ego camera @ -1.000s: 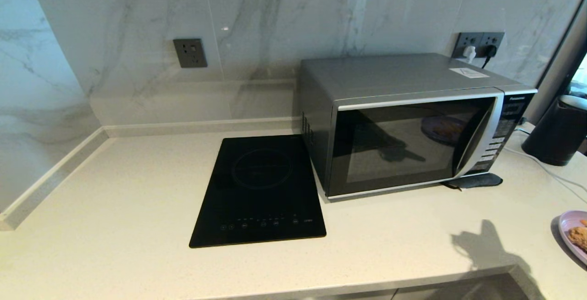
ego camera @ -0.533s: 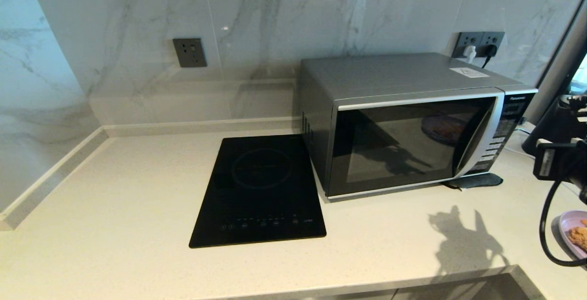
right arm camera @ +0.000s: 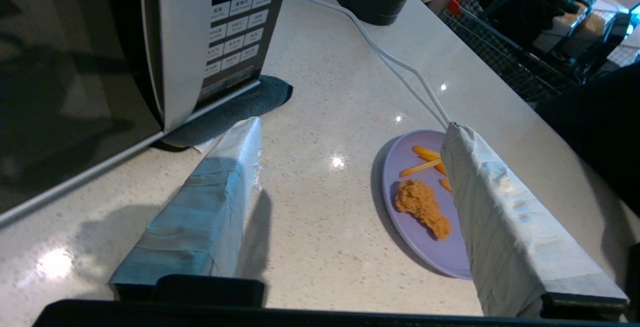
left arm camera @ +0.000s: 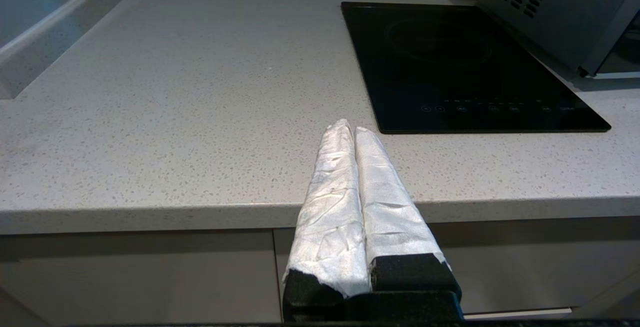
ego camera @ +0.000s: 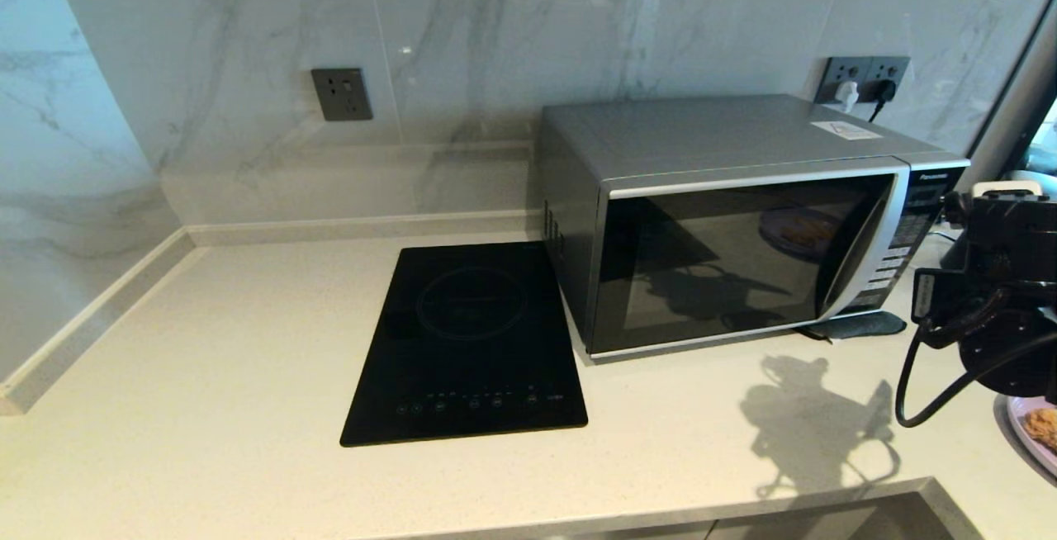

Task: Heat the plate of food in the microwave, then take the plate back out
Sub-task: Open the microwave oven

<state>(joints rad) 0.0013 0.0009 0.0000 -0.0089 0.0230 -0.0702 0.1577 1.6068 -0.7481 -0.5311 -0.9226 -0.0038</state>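
Two white-wrapped fingers (right arm camera: 200, 207) of the right gripper (right arm camera: 352, 132) stand spread wide above the pale speckled countertop (right arm camera: 320, 217), holding nothing. Beneath one finger lies the small round lilac plate of food (right arm camera: 425, 202); beside the other stands the silver-grey microwave (right arm camera: 100, 67), door closed. Left gripper (left arm camera: 349, 129) hangs clenched, empty.

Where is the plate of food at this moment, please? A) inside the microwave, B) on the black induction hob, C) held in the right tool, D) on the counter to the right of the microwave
D: the plate of food lies on the counter beside the shut microwave, under the open, empty right tool.
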